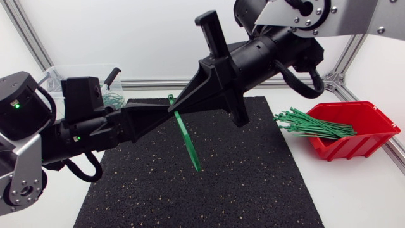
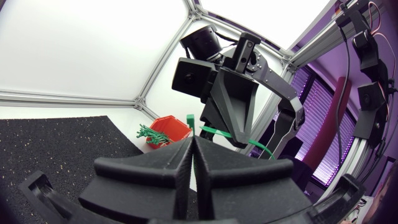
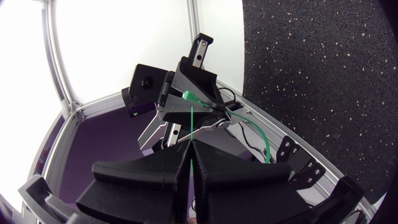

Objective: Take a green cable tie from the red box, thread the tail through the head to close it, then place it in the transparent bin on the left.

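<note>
Both grippers meet tip to tip above the black mat (image 1: 253,183), each shut on one green cable tie (image 1: 187,140). My left gripper (image 1: 166,109) comes in from the left, my right gripper (image 1: 176,106) from the upper right. The tie's long strap hangs down from where they meet, clear of the mat. In the left wrist view the tie's end (image 2: 190,121) sticks up out of the shut left gripper (image 2: 191,146), and its strap runs past the other gripper. In the right wrist view a thin green strap (image 3: 191,123) rises from the shut right gripper (image 3: 189,146) to the left one's tips.
The red box (image 1: 361,136) at the right holds several green ties (image 1: 310,123) that stick out over its left side. The transparent bin (image 1: 63,76) stands at the back left, behind my left arm, with green ties inside. An aluminium frame borders the table.
</note>
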